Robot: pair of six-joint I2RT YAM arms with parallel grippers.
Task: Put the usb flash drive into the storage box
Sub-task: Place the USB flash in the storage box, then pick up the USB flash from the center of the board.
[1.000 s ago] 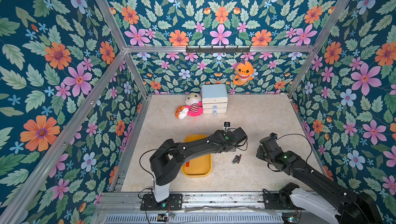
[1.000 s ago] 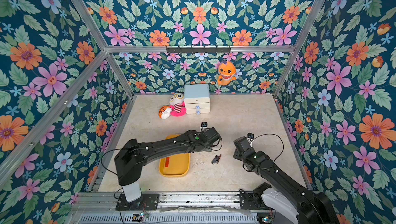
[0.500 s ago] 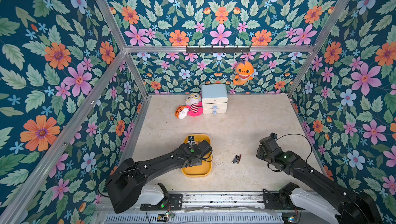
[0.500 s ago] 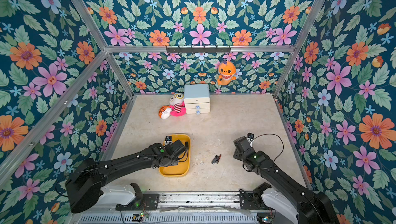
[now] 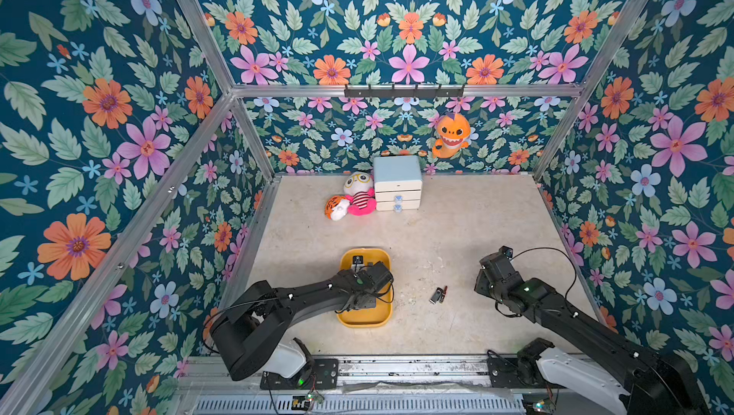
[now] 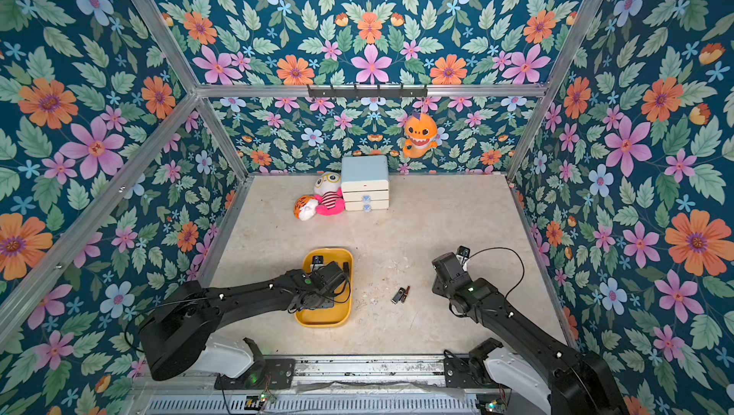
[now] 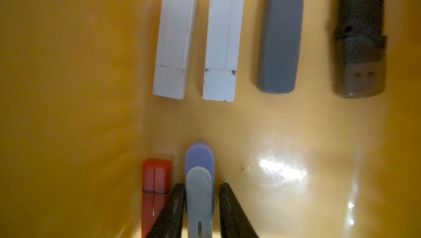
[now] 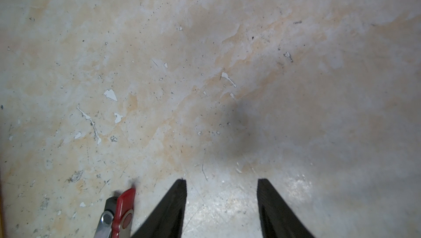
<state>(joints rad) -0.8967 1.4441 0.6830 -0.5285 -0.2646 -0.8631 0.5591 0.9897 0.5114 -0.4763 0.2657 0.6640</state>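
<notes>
My left claw (image 7: 202,185) had swung from the table into the storage box (image 7: 68,88). Its jaws stood slightly apart, letting go the blue usb flash drive (image 7: 199,157) beside a red drive (image 7: 156,175), seemingly to keep neat rows. My right claw (image 8: 222,180) waited, jaws apart, empty.

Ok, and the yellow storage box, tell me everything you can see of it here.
The storage box is a shallow tray of glossy yellow plastic, rectangular with rounded corners and a low rim, lying flat on the beige tabletop, partly covered by the left arm. Inside lie two white flash drives, a grey one, a dark one and a red one; a blue-grey one sits between the parted fingers of the left claw, which reaches into it.
</notes>
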